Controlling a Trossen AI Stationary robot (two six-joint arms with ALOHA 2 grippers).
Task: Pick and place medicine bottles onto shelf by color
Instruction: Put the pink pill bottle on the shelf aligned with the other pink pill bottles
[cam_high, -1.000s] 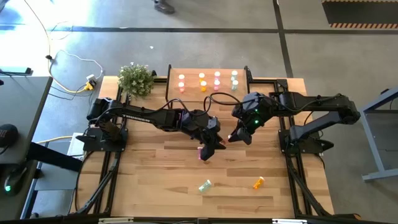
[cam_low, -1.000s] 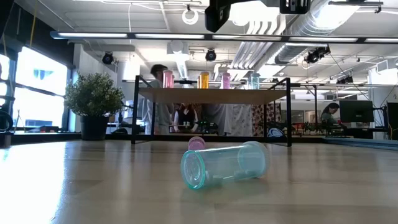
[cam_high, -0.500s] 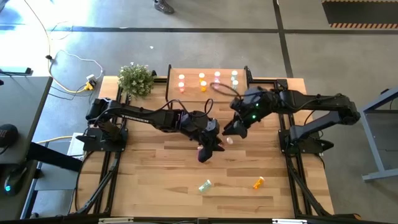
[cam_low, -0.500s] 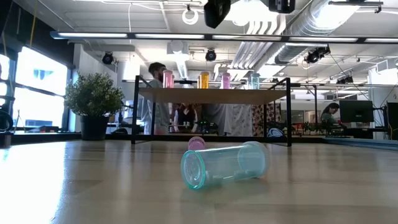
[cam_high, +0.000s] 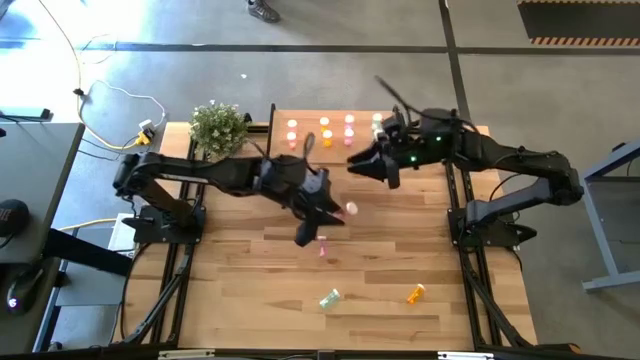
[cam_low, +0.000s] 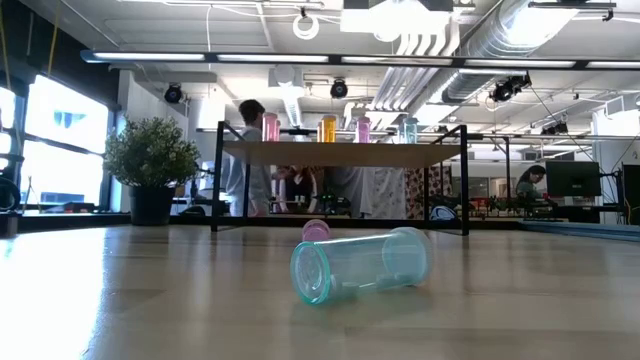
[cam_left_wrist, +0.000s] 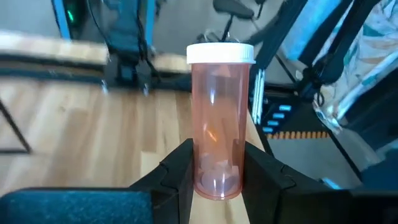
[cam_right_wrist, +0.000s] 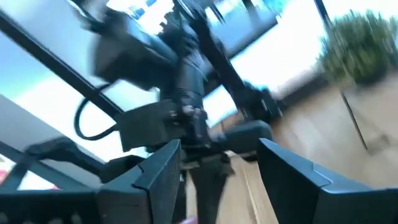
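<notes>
Bottles are what you are sorting, so start at the left of your table: you are seeing a potted plant (cam_high: 218, 127) standing near the far left corner, just beside the shelf (cam_high: 335, 113). Your left arm is reaching from its base toward the middle of the tabletop (cam_high: 240, 280), and the left gripper (cam_left_wrist: 212, 167) is clamping a pale pink bottle (cam_left_wrist: 218, 121) low on its body; in the left wrist view the two dark fingers (cam_left_wrist: 177, 171) are pressing narrowly against both sides of it, with its white cap sticking out beyond them. From above you are finding that same pale pink bottle (cam_high: 351, 209) as a small light spot at the gripper, over the middle of the table. Another pink bottle (cam_high: 322, 249) is lying on the wood just in front of it. Moving right, the shelf is carrying upright bottles in rows along the far edge, pink, orange, pink again and green as the low view lines them up (cam_low: 271, 126). Nearer you, a green bottle (cam_low: 360, 264) is lying on its side with its open-looking end facing the low camera, and an orange bottle (cam_high: 415, 293) is lying to the right of it, well apart from both arms. Your right gripper (cam_right_wrist: 219, 163) is hovering in front of the right part of the shelf, its fingers standing wide apart with nothing between them.
</notes>
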